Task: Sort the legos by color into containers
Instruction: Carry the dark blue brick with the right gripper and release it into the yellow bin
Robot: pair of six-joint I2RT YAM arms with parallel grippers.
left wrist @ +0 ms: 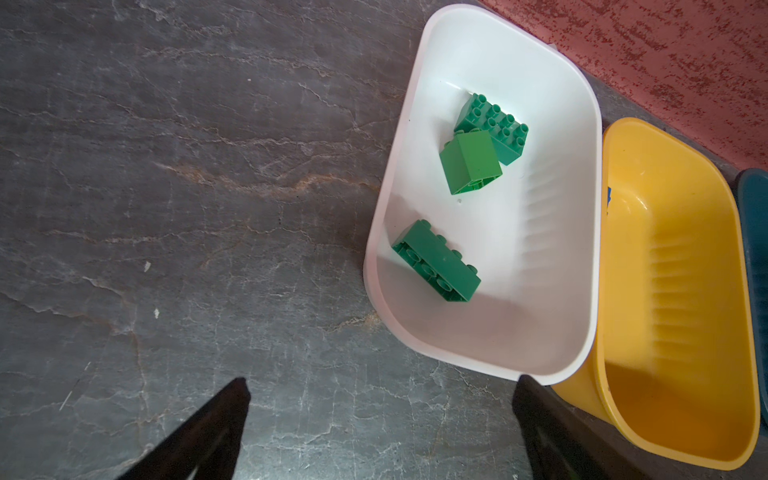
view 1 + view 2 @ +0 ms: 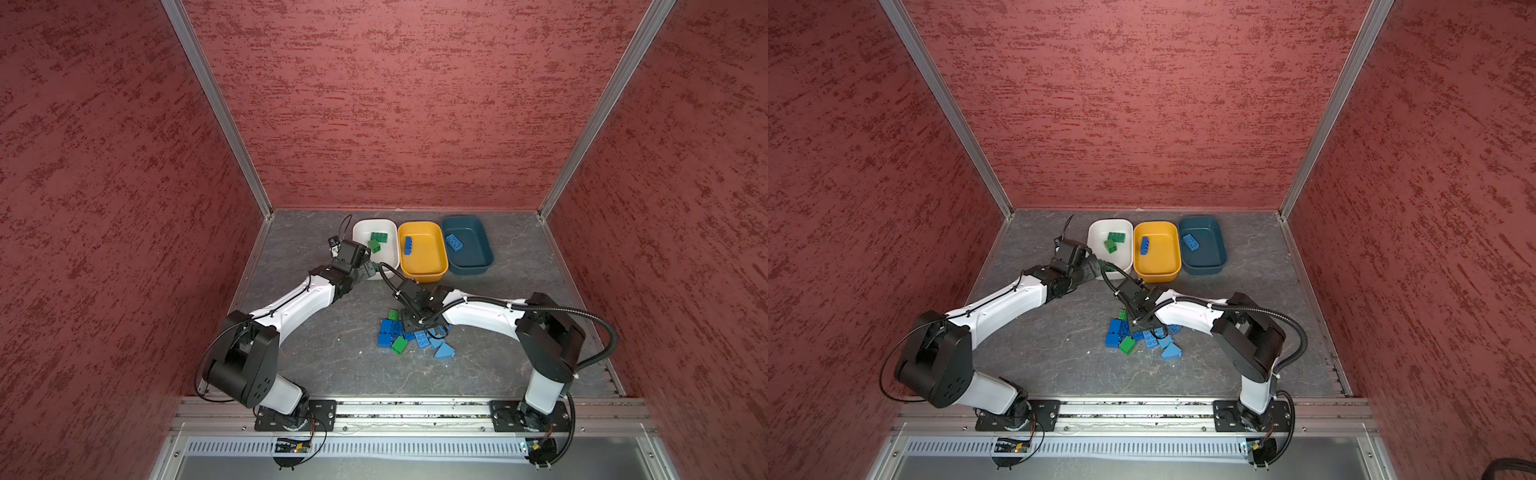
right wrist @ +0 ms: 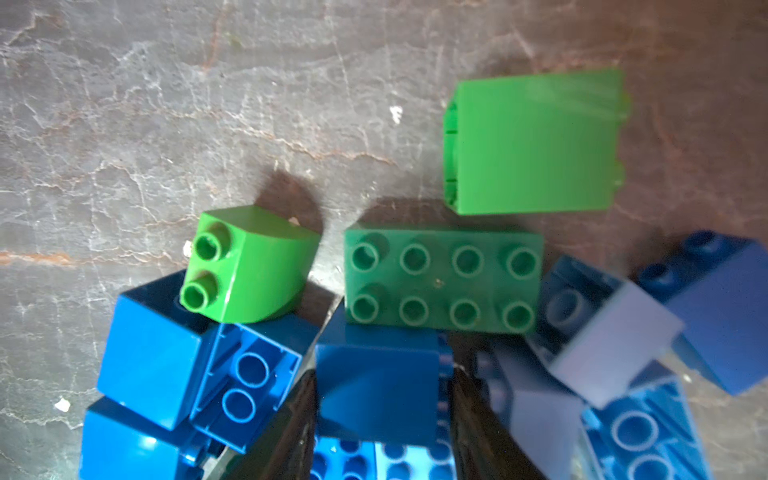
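The left gripper (image 1: 382, 386) hung with its jaws wide apart and empty over the grey marbled tabletop (image 1: 208, 208), just beside the near end of the shallow white plastic tub (image 1: 519, 311). Three green studded bricks (image 1: 436, 262) lay inside that tub. The mustard yellow plastic tub (image 2: 424, 266) held one dark blue long brick (image 2: 408, 245), and the dark teal plastic tub (image 2: 471, 258) held one light blue brick (image 2: 454, 242). The right gripper (image 3: 380, 390) was down in the loose pile of green and blue bricks (image 2: 388, 332) on the middle of the table. Its jaws were closing on the two sides of a dark blue square brick (image 3: 374, 374).
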